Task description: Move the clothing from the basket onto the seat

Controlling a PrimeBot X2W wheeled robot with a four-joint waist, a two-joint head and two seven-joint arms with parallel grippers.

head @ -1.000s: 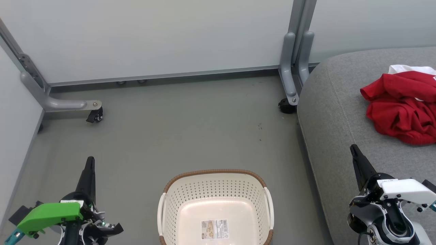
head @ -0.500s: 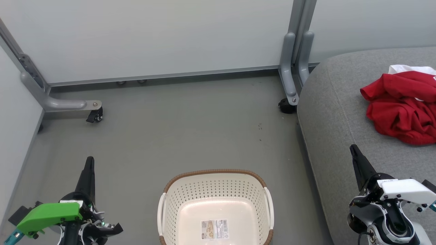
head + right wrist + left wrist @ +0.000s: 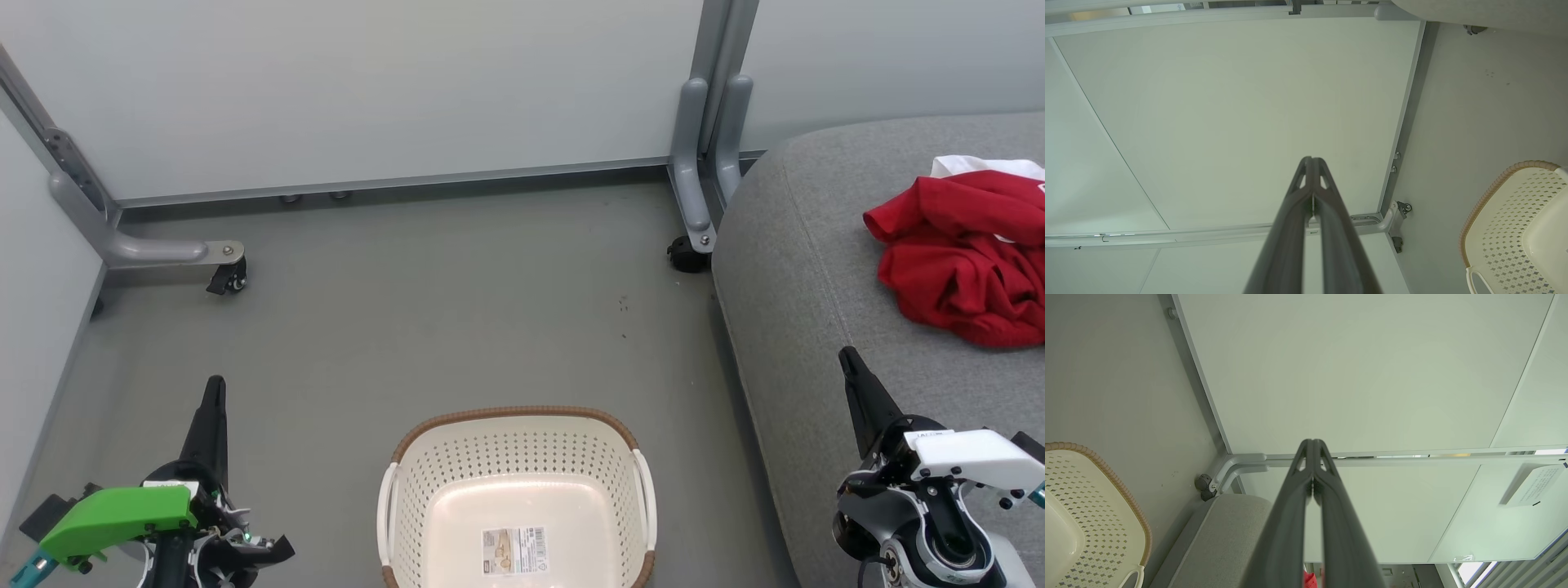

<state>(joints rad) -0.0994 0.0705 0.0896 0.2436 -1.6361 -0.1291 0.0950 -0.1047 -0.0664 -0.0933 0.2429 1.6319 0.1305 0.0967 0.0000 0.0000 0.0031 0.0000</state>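
The red clothing (image 3: 963,253) lies in a crumpled heap on the grey seat (image 3: 816,327), well in from the rounded edge facing the basket (image 3: 514,412). A white strip at the heap's far side is perhaps trim. The basket stands on the floor (image 3: 449,310) just beside the seat, with a label sticker (image 3: 513,550) on its bare bottom. The left gripper (image 3: 216,382) hangs over the floor and the right gripper (image 3: 846,353) over the seat near that edge. Both have their fingers pressed together on nothing.
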